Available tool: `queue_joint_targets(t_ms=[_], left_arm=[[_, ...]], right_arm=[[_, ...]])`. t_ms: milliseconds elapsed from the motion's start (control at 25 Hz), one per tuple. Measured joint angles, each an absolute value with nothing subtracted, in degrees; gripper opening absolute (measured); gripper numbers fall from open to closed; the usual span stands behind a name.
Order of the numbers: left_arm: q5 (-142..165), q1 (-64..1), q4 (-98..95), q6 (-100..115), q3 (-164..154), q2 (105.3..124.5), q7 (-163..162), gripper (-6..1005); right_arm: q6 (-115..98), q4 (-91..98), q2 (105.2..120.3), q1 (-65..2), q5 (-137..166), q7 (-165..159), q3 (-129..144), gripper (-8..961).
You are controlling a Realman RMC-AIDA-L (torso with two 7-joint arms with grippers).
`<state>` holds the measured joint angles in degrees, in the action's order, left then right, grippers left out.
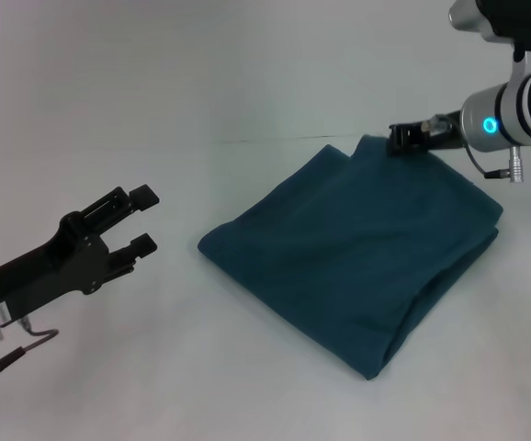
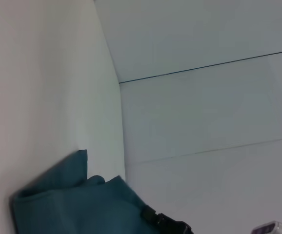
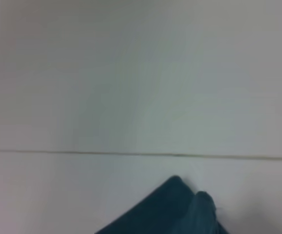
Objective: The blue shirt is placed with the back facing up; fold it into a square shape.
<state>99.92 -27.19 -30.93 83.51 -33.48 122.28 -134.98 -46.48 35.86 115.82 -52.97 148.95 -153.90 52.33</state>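
1. The dark teal-blue soft cloth shirt (image 1: 357, 253) lies on the plain white table (image 1: 155, 119), right of centre in my head view. It is already folded into a compact, layered, roughly four-sided bundle.
2. Judgement: the folding is mostly done. The shape reads as a skewed square, with stacked layers showing along the near-right edge. No sleeves or lettering visible.
3. Likely left: release the far corner, maybe square up the edges. The far corner looks a bit bunched, with two small peaks there in the right wrist view (image 3: 180, 209).
4. My right gripper (image 1: 403, 138) is at the shirt's far corner, touching the cloth. It is clamped on the fabric.
5. The left wrist view shows that same black gripper (image 2: 168, 224) at the bundle's edge.
6. My left gripper (image 1: 140, 219) hangs off to the left, well apart from the shirt. Its fingers are spread apart, holding nothing and touching nothing.
7. Risk, as I see it: pulling the right arm away while it is gripping could drag the top layer and undo the fold.
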Motion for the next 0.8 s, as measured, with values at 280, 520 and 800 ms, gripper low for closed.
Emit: queue_joint_targets(t_ms=[280, 520, 800], left_arm=[[99.93, -27.25, -30.93, 83.58, -33.48, 122.18, -134.99, 920], [99.74, -27.21, -30.94, 83.86, -33.49, 122.09, -135.00, 920], [99.60, -27.07, -30.94, 83.63, -33.49, 122.14, -135.00, 920]], right_arm=[[-47.56, 45.79, 118.55, -49.71, 148.97, -153.89, 56.46, 50], [-46.64, 44.31, 118.47, -49.97, 149.15, -153.01, 57.09, 72], [-43.76, 43.02, 119.08, -50.32, 153.65, -153.13, 57.12, 97]])
